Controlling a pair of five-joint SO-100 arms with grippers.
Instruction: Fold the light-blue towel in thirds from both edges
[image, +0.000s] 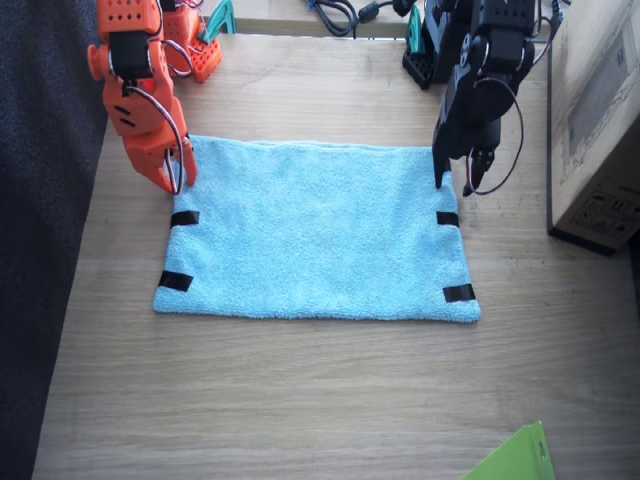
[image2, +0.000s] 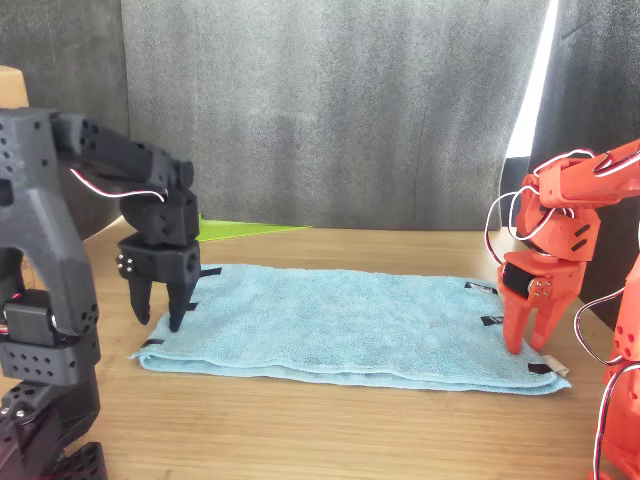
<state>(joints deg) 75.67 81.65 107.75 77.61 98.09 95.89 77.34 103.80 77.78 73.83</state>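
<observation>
At the near edge of the pale wooden table (image: 300, 400) in the fixed view, a lime-green sheet corner (image: 515, 458) is cut off by the frame; the front view shows it as a thin green sliver beyond the black arm. Past it, the rectangular fluffy sky-blue terry towel (image: 315, 228) lies spread flat in the middle of the table, short black tape strips (image: 176, 281) marking both short sides. Only two strips show per side in the fixed view, the far ones hidden under the grippers. A small white tag (image2: 561, 369) at one corner shows only in the front view. At the towel's far corners, the orange right gripper (image: 172, 180) points down with its jaws narrowly apart, tips at the cloth, and the black left gripper (image: 455, 182) hangs with jaws parted astride the towel's edge. A brown cardboard box (image: 600, 120) is cropped at the side; its printing is unreadable.
</observation>
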